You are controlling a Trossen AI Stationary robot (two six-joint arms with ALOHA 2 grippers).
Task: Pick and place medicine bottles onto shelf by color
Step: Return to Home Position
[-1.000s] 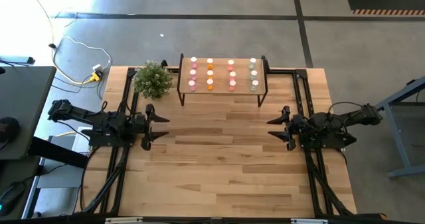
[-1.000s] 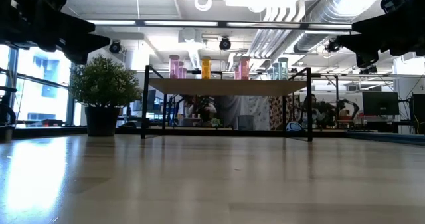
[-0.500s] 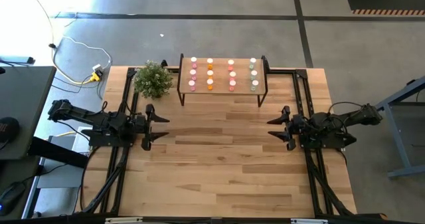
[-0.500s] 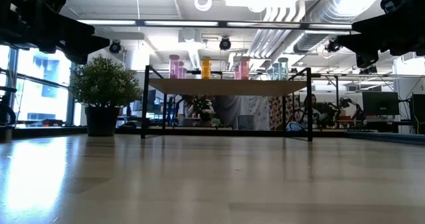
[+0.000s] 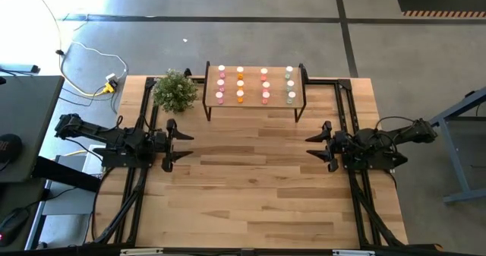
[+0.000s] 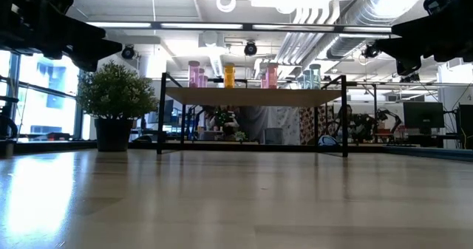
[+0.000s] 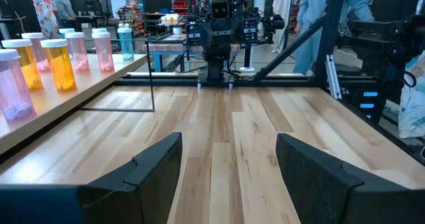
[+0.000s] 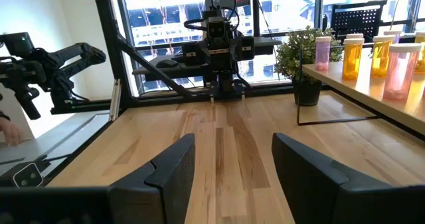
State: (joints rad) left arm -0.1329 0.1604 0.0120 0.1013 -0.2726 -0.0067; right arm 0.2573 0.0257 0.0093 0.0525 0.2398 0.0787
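Currently, left gripper (image 5: 182,146) and right gripper (image 5: 313,147) sit part open, empty, well apart; bottles (image 5: 240,82) stand on the shelf (image 5: 277,86).

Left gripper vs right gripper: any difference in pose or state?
Left gripper sits at the table's left side, pointing right; right gripper sits at the right side, pointing left. Left gripper is nearer the potted plant; right gripper is farther from it. Shared: both open, empty, clear of the shelf.

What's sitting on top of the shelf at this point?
Twelve medicine bottles stand on the shelf in four colour columns: pink, orange, red-pink, pale green. From above, their contents cannot be seen.
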